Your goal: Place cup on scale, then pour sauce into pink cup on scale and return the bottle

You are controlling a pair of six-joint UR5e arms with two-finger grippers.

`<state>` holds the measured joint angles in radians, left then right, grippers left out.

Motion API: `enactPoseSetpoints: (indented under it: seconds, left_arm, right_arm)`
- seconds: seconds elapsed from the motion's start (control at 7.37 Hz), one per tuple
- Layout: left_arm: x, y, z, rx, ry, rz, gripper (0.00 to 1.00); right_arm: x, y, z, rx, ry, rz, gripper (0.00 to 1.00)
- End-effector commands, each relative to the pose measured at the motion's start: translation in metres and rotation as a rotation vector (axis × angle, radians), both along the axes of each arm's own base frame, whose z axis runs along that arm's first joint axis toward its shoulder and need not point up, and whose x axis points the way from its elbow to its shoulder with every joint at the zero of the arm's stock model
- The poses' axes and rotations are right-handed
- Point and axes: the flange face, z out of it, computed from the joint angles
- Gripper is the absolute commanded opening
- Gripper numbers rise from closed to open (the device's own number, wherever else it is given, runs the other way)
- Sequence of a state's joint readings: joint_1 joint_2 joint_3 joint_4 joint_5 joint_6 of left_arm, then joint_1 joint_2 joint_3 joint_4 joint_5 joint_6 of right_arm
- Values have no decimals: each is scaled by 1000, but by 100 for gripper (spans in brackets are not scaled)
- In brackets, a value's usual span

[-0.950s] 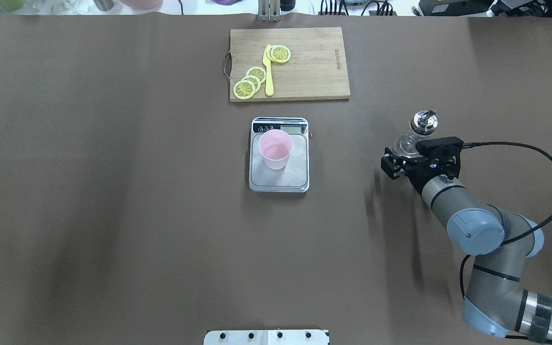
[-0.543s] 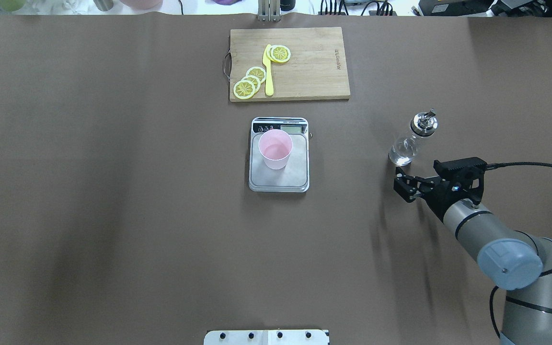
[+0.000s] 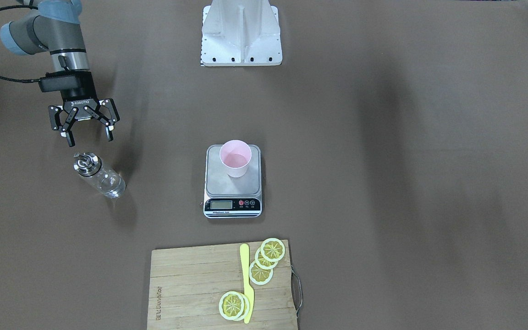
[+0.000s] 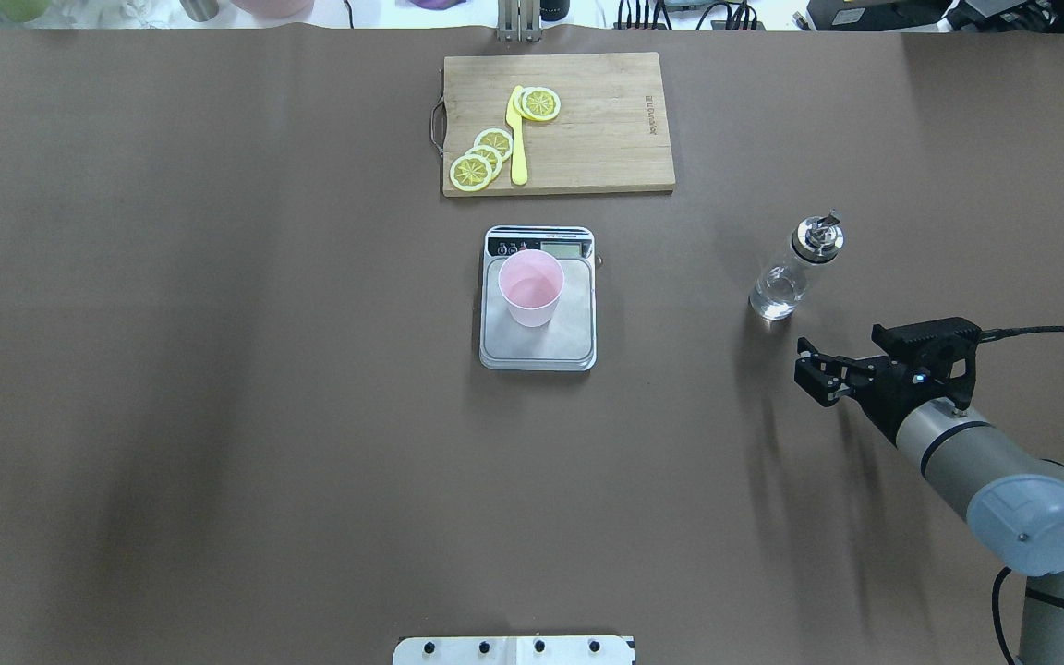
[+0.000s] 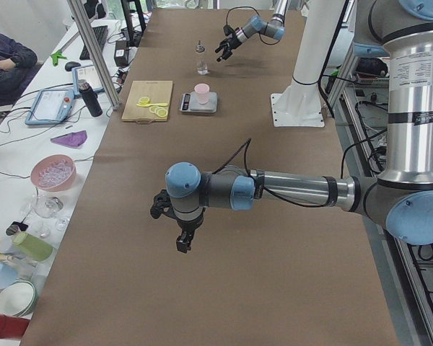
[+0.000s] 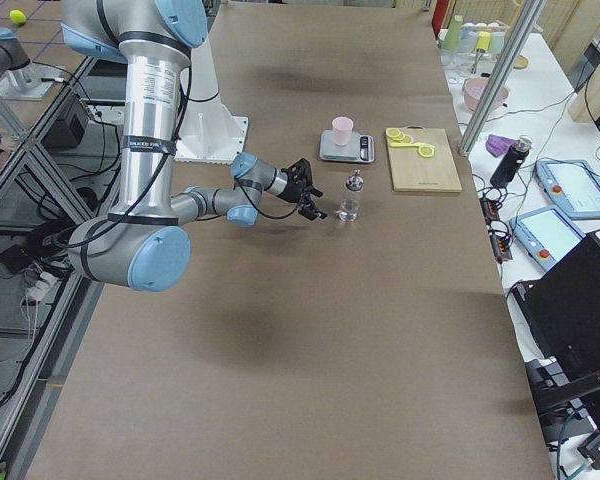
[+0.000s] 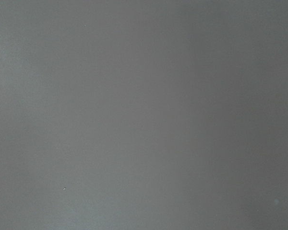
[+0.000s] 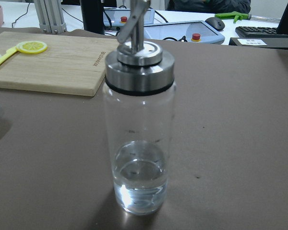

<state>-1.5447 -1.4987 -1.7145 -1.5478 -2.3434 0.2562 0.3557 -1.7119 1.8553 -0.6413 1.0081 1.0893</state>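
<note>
My right end effector (image 3: 89, 137) hangs spread wide, holding nothing, just short of the glass pourer bottle (image 4: 789, 272). The bottle stands upright on the worktop (image 4: 218, 416), well apart from the scale (image 4: 578, 346); I judge that to be its parking spot. The pink cup (image 4: 531, 286) sits on the scale's platform for weighing. Only the right wrist view shows clear sauce (image 8: 139, 177) low in the bottle; whether the cup holds any, I can't be sure. The left end effector (image 5: 172, 227) shows only side-on, so I cannot tell whether it is open or closed, but it is empty.

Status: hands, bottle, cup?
Right hand open, apart from upright clear glass metal-spouted bottle. Pale pink tapered cup on silver-grey steel scale. Left hand: empty; open or closed, cannot tell. No obstruction seen.
</note>
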Motion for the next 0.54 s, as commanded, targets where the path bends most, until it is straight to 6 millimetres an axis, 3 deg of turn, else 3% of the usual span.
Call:
enactPoseSetpoints:
  seconds: [0.0, 0.14, 0.41]
  left_arm:
    - [0, 1, 0, 1, 0, 2, 98]
    - [-1, 1, 0, 1, 0, 1, 98]
    - [0, 2, 1, 0, 0, 2, 98]
  right_arm:
    - [47, -48, 17, -65, 37, -36, 100]
    - [73, -71, 35, -86, 85, -48, 100]
    - [153, -130, 84, -166, 156, -129, 100]
